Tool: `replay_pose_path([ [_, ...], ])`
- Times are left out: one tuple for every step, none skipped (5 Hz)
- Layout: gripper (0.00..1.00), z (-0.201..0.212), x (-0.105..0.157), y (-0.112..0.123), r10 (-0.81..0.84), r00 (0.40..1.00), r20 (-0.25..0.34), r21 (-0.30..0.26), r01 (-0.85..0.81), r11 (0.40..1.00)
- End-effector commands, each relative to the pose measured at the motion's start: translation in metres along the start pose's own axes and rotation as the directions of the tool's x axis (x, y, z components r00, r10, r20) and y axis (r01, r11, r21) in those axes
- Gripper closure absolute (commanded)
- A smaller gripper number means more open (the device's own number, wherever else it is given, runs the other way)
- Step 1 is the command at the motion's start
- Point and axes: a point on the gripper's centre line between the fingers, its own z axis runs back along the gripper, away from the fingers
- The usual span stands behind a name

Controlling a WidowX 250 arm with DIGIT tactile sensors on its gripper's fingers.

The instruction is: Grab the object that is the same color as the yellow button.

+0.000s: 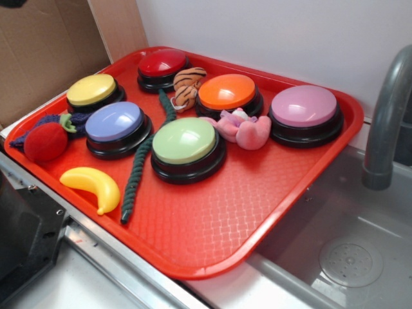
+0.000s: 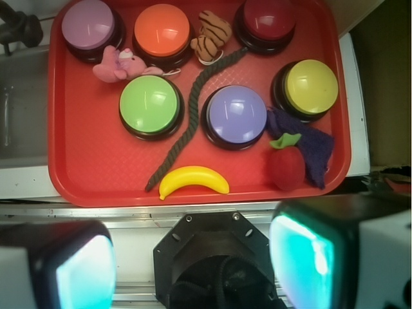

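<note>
Your red tray [image 2: 77,174] holds six dome buttons, the yellow button [image 2: 311,87] ahead and right of the spread, empty gripper [image 2: 193,264]. The banana [image 2: 193,179] lies on the tray's near edge, straight ahead between the jaws (no writing legible).

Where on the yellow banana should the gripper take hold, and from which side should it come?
Probably from straight above, closing across the middle of the banana. It lies flat on the red tray, so its narrow width faces up. The rope end sits close to one tip, while the middle has free room on both sides.
</note>
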Motion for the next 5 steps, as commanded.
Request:
replay_pose_path([
  [0.00,0.000,0.000,0.000,0.000,1.000,0.000,0.000,0.000,1.000],
  [0.00,-0.051,0.007,0.001,0.102,0.995,-0.019,-0.038,-0.103,0.994],
  [0.00,-0.089,0.007,0.000,0.207,0.978,-0.015,-0.049,-0.207,0.977],
  [0.00,-0.125,0.001,0.001,0.306,0.952,-0.016,-0.061,-0.307,0.950],
  [0.00,-0.149,-0.002,0.001,0.333,0.942,-0.033,-0.073,-0.335,0.939],
])
